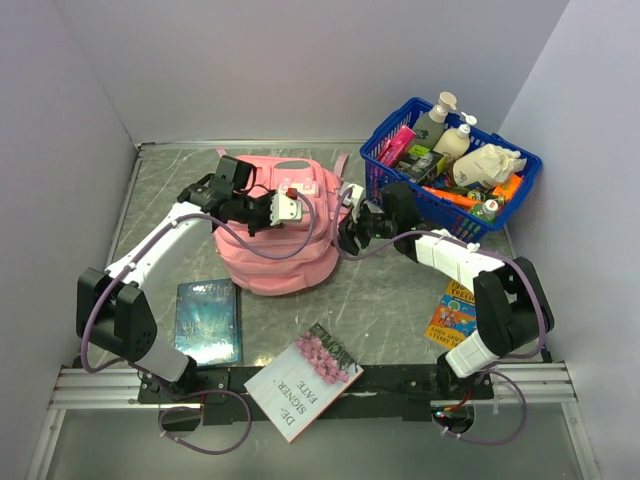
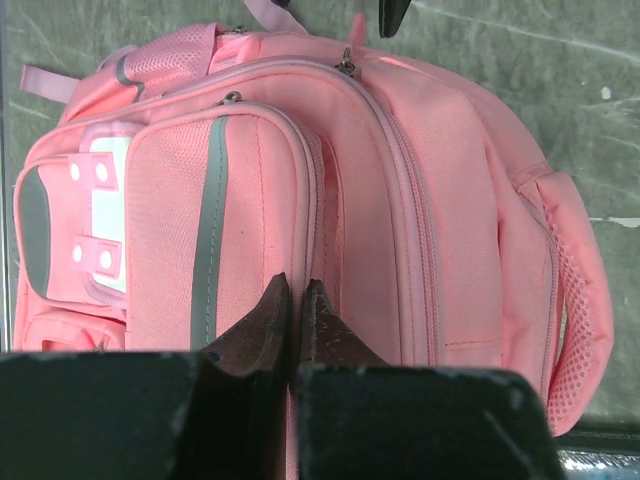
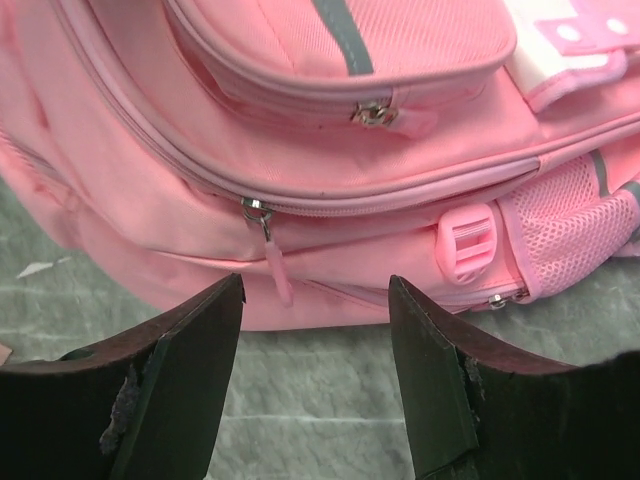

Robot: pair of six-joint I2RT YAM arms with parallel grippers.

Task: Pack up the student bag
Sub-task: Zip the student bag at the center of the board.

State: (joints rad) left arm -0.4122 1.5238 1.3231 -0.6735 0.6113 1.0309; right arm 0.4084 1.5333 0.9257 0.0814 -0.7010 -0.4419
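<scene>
The pink student bag [image 1: 275, 250] lies on the table with its front pockets up, zippers closed. My left gripper [image 1: 278, 208] is over the bag's top part; in the left wrist view [image 2: 297, 286] its jaws are shut, tips at the seam beside the front pocket [image 2: 230, 230], and I cannot tell whether they pinch fabric. My right gripper [image 1: 350, 232] is open at the bag's right side, low over the table. In the right wrist view [image 3: 315, 290] the main zipper's pink pull [image 3: 275, 268] hangs just ahead of the left finger [image 3: 190, 350], apart from it.
A blue plastic basket [image 1: 520, 190] full of bottles and small items stands at the back right. A dark blue book [image 1: 208, 320] lies front left, a white book with pink flowers [image 1: 303, 380] at the front edge, and a colourful book [image 1: 453, 312] front right.
</scene>
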